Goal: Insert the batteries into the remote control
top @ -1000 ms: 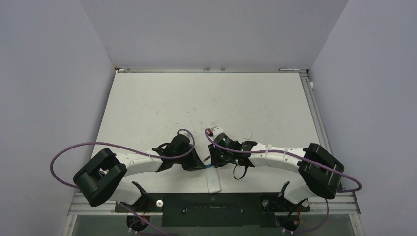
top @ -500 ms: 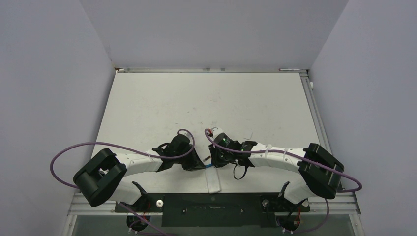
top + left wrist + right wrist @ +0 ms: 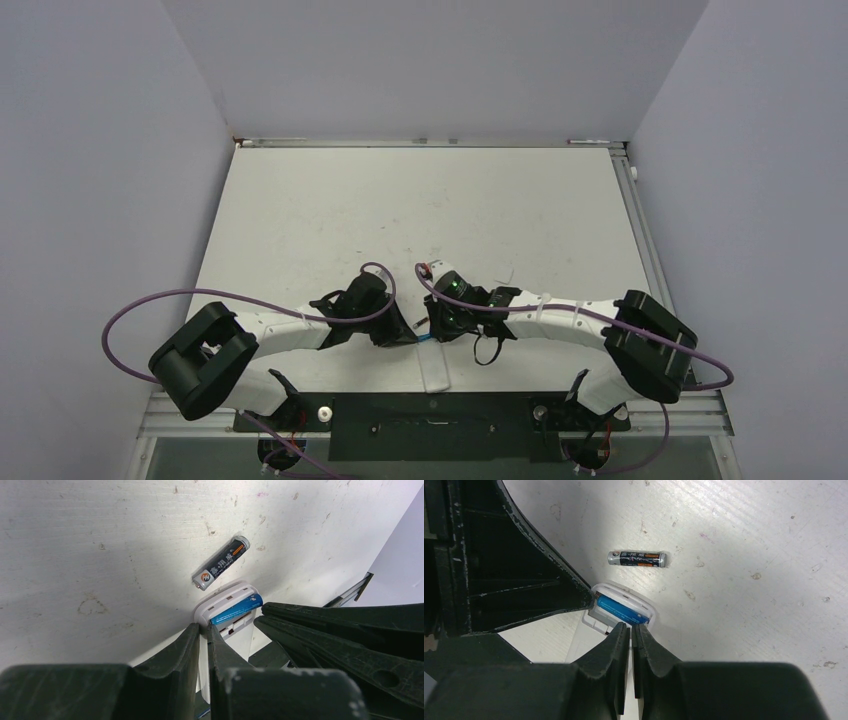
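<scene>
The white remote control [image 3: 227, 592] lies back up, its compartment open. The blue battery [image 3: 236, 609] sits in the slot at its rounded end. It also shows in the right wrist view [image 3: 621, 610]. The dark battery [image 3: 221, 562] lies loose on the table just beyond the remote [image 3: 624, 591], and shows in the right wrist view [image 3: 636, 558]. My left gripper [image 3: 206, 628] is shut on the remote's side edge. My right gripper [image 3: 630, 626] is shut, its tips at the remote's opposite edge by the blue battery. In the top view both grippers [image 3: 408, 333] [image 3: 432, 328] meet over the remote [image 3: 436, 372].
The white table [image 3: 400, 220] stretches beyond the arms, with walls on three sides. The black base rail [image 3: 430, 412] runs along the near edge, just in front of the remote's near end.
</scene>
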### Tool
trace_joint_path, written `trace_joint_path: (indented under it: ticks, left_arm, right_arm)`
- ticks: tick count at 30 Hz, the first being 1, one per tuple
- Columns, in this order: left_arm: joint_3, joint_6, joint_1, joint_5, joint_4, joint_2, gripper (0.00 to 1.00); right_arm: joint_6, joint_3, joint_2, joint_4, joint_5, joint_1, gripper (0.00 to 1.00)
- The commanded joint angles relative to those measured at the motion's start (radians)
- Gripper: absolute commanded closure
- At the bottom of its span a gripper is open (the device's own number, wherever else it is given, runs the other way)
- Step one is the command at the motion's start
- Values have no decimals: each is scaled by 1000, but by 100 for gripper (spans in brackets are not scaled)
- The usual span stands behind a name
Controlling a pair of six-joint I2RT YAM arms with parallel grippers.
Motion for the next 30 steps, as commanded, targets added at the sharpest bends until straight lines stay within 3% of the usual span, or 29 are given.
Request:
trace_joint_path:
  ticks: [1,14,30]
  left_arm:
    - [27,13,3,6,18,3,93]
    - [30,23,3,8,18,6,93]
    - [33,20,3,8,16,3,93]
  right_arm:
    - [10,28,19,40,-12,12,91]
    - [10,37,61,33,-13,23,91]
    - [1,75,-26,-30,19,27,91]
